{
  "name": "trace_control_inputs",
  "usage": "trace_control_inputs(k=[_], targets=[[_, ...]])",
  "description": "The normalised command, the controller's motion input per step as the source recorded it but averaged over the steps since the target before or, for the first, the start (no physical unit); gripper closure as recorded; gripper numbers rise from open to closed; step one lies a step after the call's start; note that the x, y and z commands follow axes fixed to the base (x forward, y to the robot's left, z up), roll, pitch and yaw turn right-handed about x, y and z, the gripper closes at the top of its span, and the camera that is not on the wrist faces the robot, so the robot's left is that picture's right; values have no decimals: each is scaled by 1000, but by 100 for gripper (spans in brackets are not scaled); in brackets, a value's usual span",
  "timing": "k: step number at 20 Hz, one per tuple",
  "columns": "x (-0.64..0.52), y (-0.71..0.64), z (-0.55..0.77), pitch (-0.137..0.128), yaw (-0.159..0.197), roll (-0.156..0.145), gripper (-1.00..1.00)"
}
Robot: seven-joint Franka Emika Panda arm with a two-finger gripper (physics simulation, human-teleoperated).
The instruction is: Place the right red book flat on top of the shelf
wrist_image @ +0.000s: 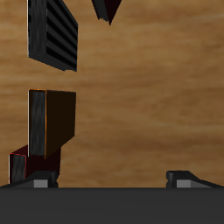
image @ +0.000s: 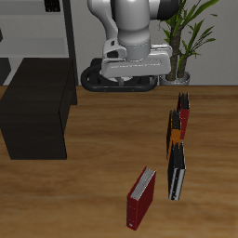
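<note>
The hand point(image: 125, 82) hovers open, gripping nothing; the left red book point(image: 141, 198) stands well apart, nearer the table's front edge

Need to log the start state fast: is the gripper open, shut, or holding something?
Gripper: open, fingers wide apart, holding nothing; it hangs above the table.

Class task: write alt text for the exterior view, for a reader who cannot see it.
A robot arm's gripper hangs above a wooden table. Several books stand in a row, a red book nearest the front edge, and a low black shelf sits apart from them.
</note>
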Motion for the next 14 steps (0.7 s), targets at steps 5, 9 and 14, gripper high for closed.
trace_control_inputs(k=[5,9,14], targets=[[347,-85,69,28,-31,-78,-100],[349,32,97,-63,56,-88,-100],[318,49,73,-33,7,-57,-100]])
